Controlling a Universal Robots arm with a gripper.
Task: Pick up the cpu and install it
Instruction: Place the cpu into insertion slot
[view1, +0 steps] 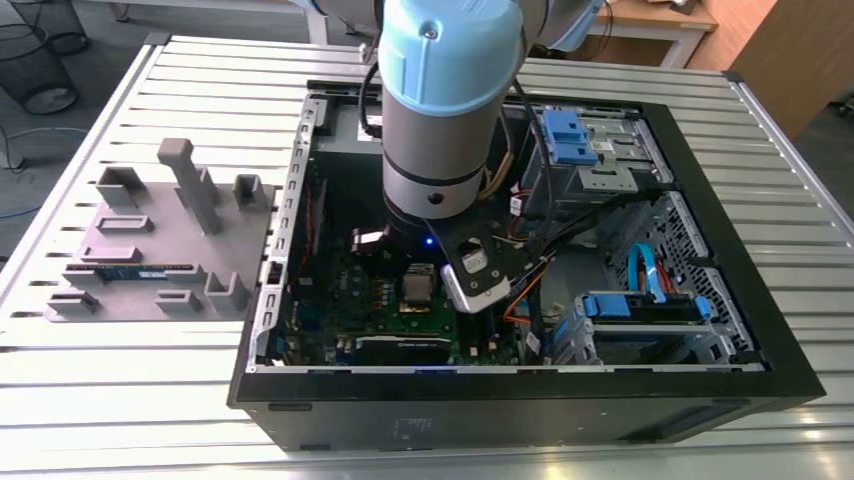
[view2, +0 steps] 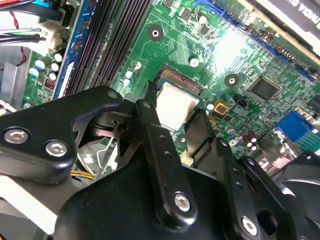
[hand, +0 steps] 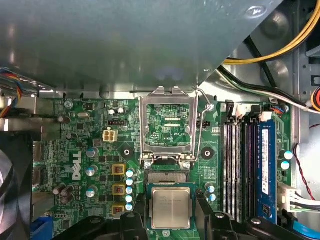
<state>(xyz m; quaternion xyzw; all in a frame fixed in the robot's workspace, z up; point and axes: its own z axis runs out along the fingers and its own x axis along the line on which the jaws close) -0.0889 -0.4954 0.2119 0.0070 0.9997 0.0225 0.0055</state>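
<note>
**Cpu gripped over the socket**

We see the cpu (hand: 171, 207) pinched between the gripper's (view2: 176, 111) narrowed fingers, one on each side. It sits over the socket (hand: 169, 172), whose pins show past one edge. The hinged plate (hand: 167, 125) stands open on the motherboard (hand: 85, 150).

Open black PC case (view1: 507, 405) sits on the slatted worktop (view1: 134, 400), grey tray (view1: 147, 245) with a memory stick (view1: 134, 270) beside it.
</note>
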